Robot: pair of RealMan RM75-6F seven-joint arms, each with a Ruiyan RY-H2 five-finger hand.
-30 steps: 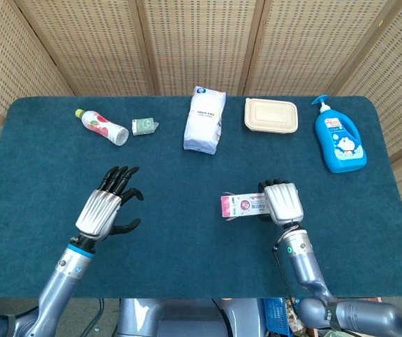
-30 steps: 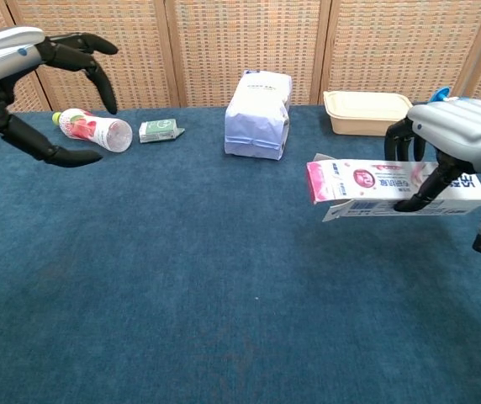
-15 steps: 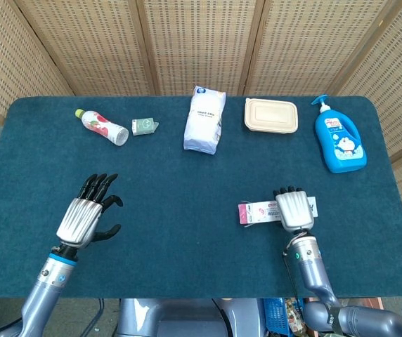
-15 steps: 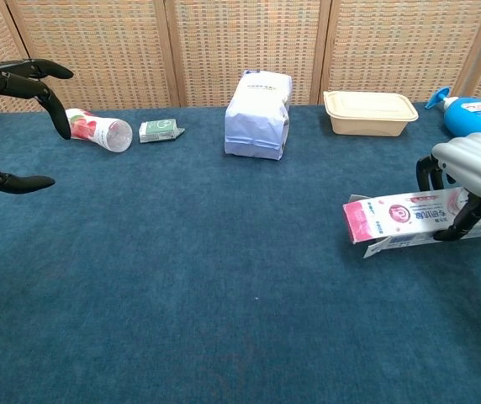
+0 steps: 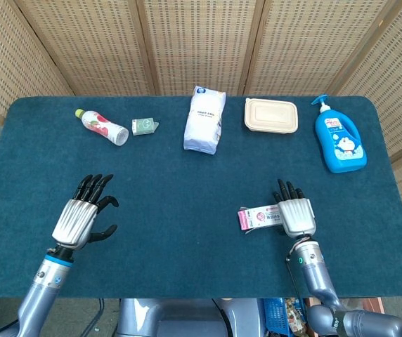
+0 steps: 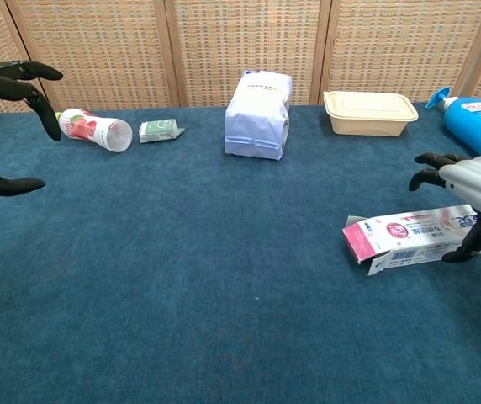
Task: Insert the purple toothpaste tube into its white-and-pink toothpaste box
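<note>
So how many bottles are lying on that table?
2. A small drink bottle lies on its side at the far left, and a blue pump bottle lies at the far right. None seems hidden.

- We see our left hand (image 5: 83, 219) in the lower left of the head view: a ribbed silver back plate and slim black fingers (image 5: 92, 185).
- Below its wrist sits a bright blue ring, then a smooth grey-blue forearm (image 5: 38, 298) running off the bottom edge.
- Our right hand (image 5: 294, 213), lower right of the same view, has the same ribbed silver back and black fingers.
- Its wrist carries a small green light, and a thin dark cable runs beside the grey-blue forearm (image 5: 315, 279).
- In the chest view only black fingertips show at the left edge, and a silver knuckle shell at the right edge.
</note>
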